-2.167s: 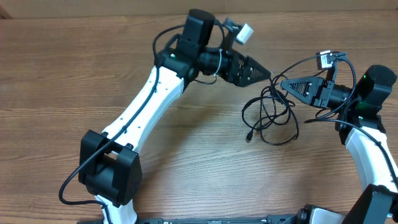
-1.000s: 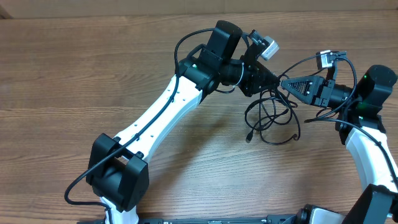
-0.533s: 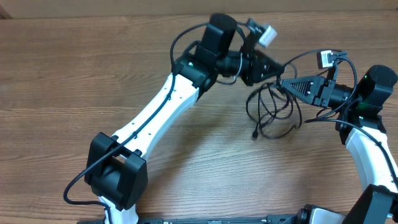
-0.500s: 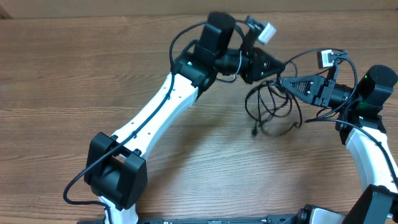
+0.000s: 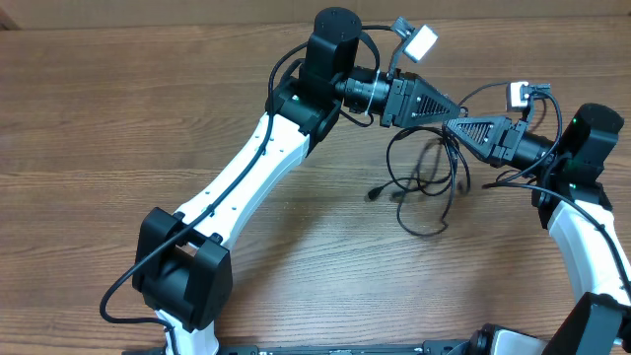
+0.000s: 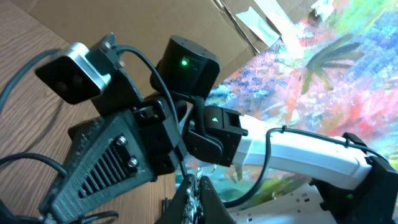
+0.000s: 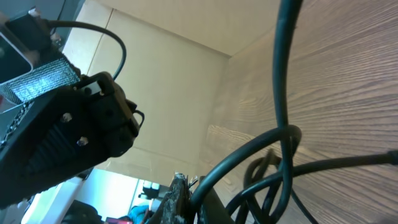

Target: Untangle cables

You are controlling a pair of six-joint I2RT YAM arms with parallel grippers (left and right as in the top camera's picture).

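Note:
The cables (image 5: 434, 182) are thin black cords hanging in tangled loops below the two gripper tips, which nearly touch. One small plug end (image 5: 375, 194) trails to the left over the wood. My left gripper (image 5: 455, 110) comes in from the left and is shut, with a cord rising from its tips (image 6: 194, 180). Pointing left at it, my right gripper (image 5: 450, 125) is shut on a cord that curves out between its fingers (image 7: 186, 183). More cable loops (image 7: 280, 81) fill the right wrist view. The exact strand in the left jaws is hard to make out.
The wooden table (image 5: 99, 118) stretches wide to the left and front. A cardboard wall (image 5: 148, 10) runs along the back edge. The left arm's white link (image 5: 246, 168) crosses the middle diagonally; the right arm (image 5: 582, 217) stands at the right edge.
My left gripper moved up and to the right, and shut. The loops lifted and stretched, and the plug end swung left. The right gripper barely moved.

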